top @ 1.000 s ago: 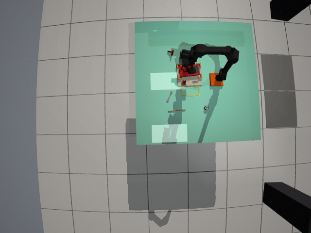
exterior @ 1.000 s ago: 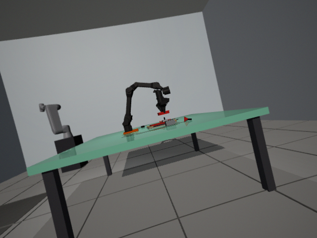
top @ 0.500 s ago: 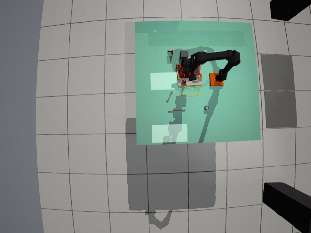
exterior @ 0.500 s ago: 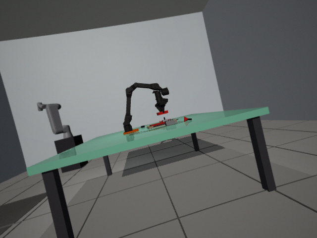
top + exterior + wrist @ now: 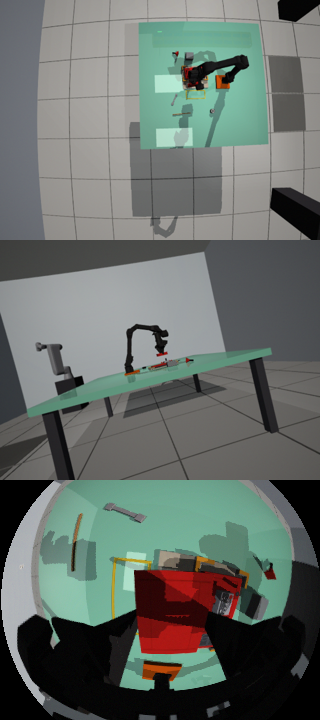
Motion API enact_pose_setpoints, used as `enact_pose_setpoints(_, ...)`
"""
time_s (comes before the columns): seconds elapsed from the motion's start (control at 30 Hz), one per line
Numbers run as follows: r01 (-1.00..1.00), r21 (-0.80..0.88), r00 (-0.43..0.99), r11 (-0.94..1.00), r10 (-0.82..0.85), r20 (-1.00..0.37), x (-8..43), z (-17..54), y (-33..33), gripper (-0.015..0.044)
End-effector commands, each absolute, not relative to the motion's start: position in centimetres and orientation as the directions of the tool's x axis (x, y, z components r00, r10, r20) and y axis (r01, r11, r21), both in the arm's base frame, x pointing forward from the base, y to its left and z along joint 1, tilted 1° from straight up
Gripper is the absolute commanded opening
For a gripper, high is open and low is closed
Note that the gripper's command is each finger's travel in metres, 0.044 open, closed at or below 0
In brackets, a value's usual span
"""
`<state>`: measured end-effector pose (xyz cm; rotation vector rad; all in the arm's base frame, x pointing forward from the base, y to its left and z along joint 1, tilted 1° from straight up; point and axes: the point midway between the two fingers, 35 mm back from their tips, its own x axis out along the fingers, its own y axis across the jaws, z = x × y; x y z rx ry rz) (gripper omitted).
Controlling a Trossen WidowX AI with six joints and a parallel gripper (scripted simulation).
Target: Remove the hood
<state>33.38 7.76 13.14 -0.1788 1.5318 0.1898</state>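
Observation:
My gripper [image 5: 161, 352] [image 5: 171, 613] is shut on the hood, a flat red panel [image 5: 162, 354] [image 5: 167, 592], with one finger on each side. The hood hangs level or nearly so, in the air above the car, with a gap below it in the exterior view. The toy car [image 5: 158, 365] [image 5: 223, 602] stands on the table with its grey engine showing past the hood's right edge in the wrist view. The arm hides much of the car in the top view. The marked area is a yellow outline [image 5: 195, 98] [image 5: 114, 587] beside the car's holder; the hood overlaps part of it in the wrist view.
A beige holder [image 5: 204, 85] with orange corners is around the car. A grey block [image 5: 189, 55] [image 5: 257, 605] and a red-black piece [image 5: 176, 53] [image 5: 270, 573] lie beyond. A grey wrench-like part [image 5: 174, 99], a thin brown stick [image 5: 180, 113] and a small wheel [image 5: 212, 110] lie elsewhere.

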Motion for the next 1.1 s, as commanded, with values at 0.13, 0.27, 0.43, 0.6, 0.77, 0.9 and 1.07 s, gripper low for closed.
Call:
enact_pose_setpoints(0.13,-0.219,0.003,0.023,0.976,0.009,-1.000,32.1,13.1,10.5,0.0000)
enact_pose_setpoints(0.27,-0.212,0.004,0.023,0.977,0.009,-1.000,31.5,13.1,12.0,0.0000)
enact_pose_setpoints(0.43,-0.203,0.004,0.022,0.979,0.008,-1.000,30.6,13.2,13.8,0.0000)
enact_pose_setpoints(0.6,-0.195,0.004,0.022,0.981,0.008,-1.000,29.6,13.2,15.3,0.0000)
enact_pose_setpoints(0.77,-0.191,0.004,0.022,0.982,0.008,-1.000,29.2,13.2,16.0,0.0000)
enact_pose_setpoints(0.9,-0.191,0.004,0.022,0.982,0.008,-1.000,29.2,13.1,16.0,0.0000)
enact_pose_setpoints(1.07,-0.191,0.004,0.022,0.982,0.008,-1.000,29.3,12.7,16.0,0.0000)
